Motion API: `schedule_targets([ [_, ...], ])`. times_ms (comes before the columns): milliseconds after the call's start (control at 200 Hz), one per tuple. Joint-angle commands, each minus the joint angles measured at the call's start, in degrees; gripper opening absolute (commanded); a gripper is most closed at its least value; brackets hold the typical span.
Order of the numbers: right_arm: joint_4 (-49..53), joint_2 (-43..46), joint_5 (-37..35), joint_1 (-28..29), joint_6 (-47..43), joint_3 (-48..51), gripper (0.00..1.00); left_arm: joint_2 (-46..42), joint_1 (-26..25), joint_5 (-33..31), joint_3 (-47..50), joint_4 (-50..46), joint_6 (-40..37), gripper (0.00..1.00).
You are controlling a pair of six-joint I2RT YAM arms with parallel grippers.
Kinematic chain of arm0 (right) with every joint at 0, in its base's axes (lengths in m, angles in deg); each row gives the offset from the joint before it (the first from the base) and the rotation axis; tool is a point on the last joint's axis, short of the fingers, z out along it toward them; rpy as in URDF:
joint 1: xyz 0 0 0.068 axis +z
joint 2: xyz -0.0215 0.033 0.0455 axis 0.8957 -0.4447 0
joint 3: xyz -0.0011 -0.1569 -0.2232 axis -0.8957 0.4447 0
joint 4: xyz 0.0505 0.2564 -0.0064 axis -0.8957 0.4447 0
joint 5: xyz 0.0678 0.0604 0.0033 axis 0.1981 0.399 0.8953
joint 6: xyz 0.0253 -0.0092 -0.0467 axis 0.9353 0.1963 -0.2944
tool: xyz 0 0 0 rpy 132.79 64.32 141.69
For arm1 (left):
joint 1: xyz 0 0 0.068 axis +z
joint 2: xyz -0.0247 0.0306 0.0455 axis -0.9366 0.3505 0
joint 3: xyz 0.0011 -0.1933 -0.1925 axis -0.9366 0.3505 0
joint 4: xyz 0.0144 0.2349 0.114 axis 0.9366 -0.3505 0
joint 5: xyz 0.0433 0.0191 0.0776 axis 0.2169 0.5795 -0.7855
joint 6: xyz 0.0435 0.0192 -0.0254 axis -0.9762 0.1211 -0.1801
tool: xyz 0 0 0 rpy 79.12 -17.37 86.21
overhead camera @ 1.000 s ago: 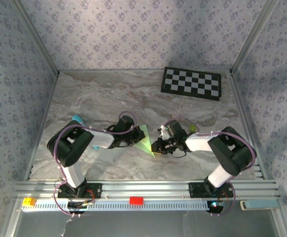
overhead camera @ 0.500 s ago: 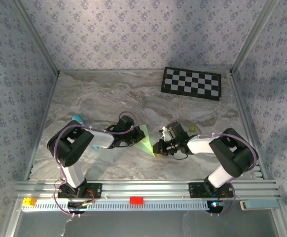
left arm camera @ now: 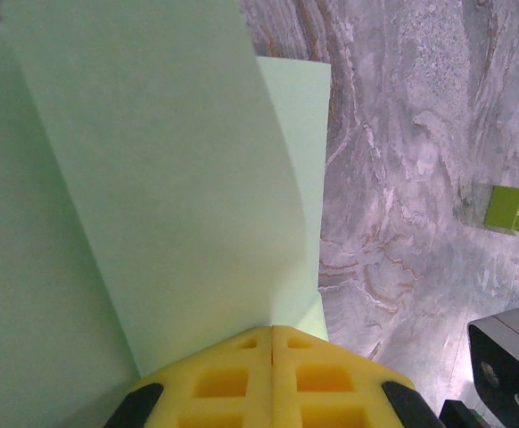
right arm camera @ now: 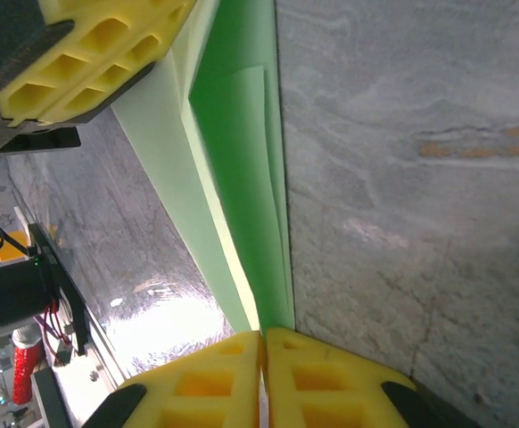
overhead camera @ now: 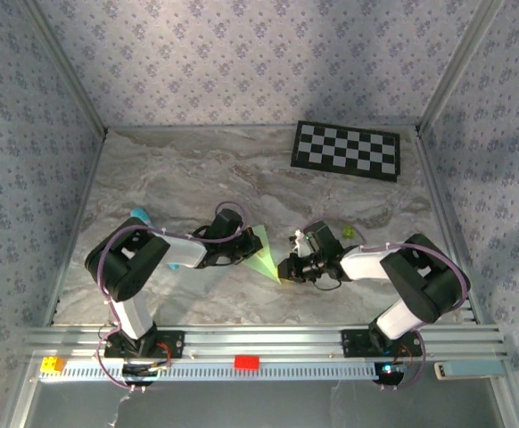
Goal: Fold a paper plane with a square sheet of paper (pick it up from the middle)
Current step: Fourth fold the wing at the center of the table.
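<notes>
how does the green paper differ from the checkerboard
Colour: the paper is plain pale green; the checkerboard is black and white squares. Shape: the paper is folded to a pointed triangle; the checkerboard is a flat rectangle. State: the paper is pinched by the left gripper; the checkerboard lies untouched at the far right. Both are thin sheets.

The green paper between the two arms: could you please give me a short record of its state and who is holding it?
paper: pale green, folded into layers, triangular from above
left gripper: jaws shut on the paper
right gripper: jaws closing on the paper's edge
lime block: on the table, apart from the paper
checkerboard: flat at the far right, away from both arms
</notes>
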Motion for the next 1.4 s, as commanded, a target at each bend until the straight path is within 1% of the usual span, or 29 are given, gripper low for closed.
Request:
schedule_targets([
  [0, 4.57, 0.16, -1.01, 0.07, -0.33, 1.04, 0.09, 1.42, -0.12, -1.09, 0.73, -3.43, -0.95, 0.02],
  [115, 4.55, -0.02, -0.61, 0.06, -0.31, 1.09, 0.07, 1.42, -0.15, -1.09, 0.83, -3.38, -1.00, 0.02],
  [265, 5.15, 1.65, -0.70, -0.06, -0.02, 0.30, 0.15, 1.35, -0.10, -1.08, 0.89, -3.38, -1.00, 0.02],
  [405, 7.87, 4.49, -1.90, -0.28, -0.51, -1.71, 0.21, 1.25, -0.13, -1.12, 1.08, -3.25, -0.98, 0.02],
  [575, 9.56, 7.22, -2.00, -0.55, -1.08, -4.53, 0.23, 1.07, -0.12, -1.28, 1.24, -3.38, -1.02, 0.02],
  [615, 9.26, 7.15, -1.16, -0.50, -1.20, -5.31, 0.22, 1.07, -0.16, -1.26, 1.26, -3.36, -1.04, 0.02],
  [775, 9.04, 5.09, 1.00, 0.62, -1.92, -8.32, 0.10, 1.31, -0.10, -1.20, 1.18, -3.23, -1.08, 0.02],
  [835, 8.98, 3.88, 1.33, 1.28, -1.95, -9.24, 0.07, 1.43, -0.10, -1.17, 1.10, -3.29, -0.99, 0.02],
  [905, 8.83, 2.29, 1.35, 2.17, -1.94, -10.20, 0.06, 1.42, -0.12, -1.17, 1.03, -3.28, -1.09, 0.02],
  [1104, 10.84, -1.32, -1.47, 3.90, -2.53, -12.58, 0.05, 1.64, -0.21, -1.05, 0.82, -3.18, -1.00, 0.02],
  [1394, 12.56, -4.65, -4.69, 4.30, -3.24, -12.94, 0.04, 1.61, -0.23, -1.09, 0.80, -3.18, -0.93, 0.01],
])
